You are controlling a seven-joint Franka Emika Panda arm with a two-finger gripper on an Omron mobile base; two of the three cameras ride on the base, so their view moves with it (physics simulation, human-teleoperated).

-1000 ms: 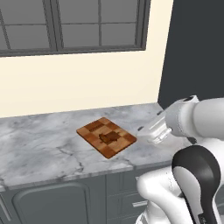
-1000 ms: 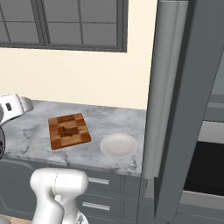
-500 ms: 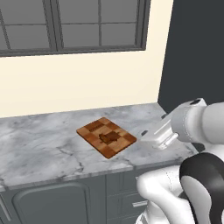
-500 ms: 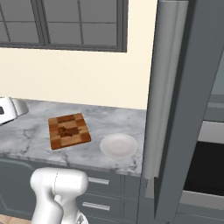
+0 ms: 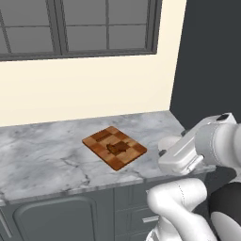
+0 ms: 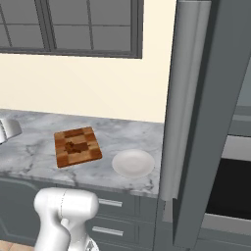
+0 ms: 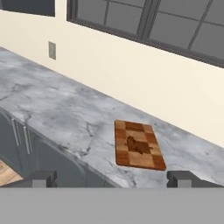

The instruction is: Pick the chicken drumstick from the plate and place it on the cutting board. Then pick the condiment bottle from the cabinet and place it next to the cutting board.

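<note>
- Against the frame of a second ago, the arm has swung lower and further right in the left base view, away from the cutting board (image 5: 114,147); in the right base view only a sliver of it remains at the left edge, where more showed before.
- The board, the chicken drumstick (image 5: 117,147) and the plate (image 6: 133,163) lie where they lay then.
- The hand (image 7: 113,178) stands released, its two dark fingertips (image 7: 40,178) wide apart at the bottom of the hand view, nothing between them.
- The drumstick rests near the middle of the checkered board on the grey marble worktop (image 5: 42,155).
- The white plate sits bare on the worktop just right of the board, near the tall dark cabinet (image 6: 193,122).
- The arm covers most of the plate in the left base view.
- The drumstick reads as a small dark-brown shape; its outline is hard to make out.
- The cabinet's grey door panel hides the cabinet's inside, so the condiment bottle's place cannot be told.
</note>
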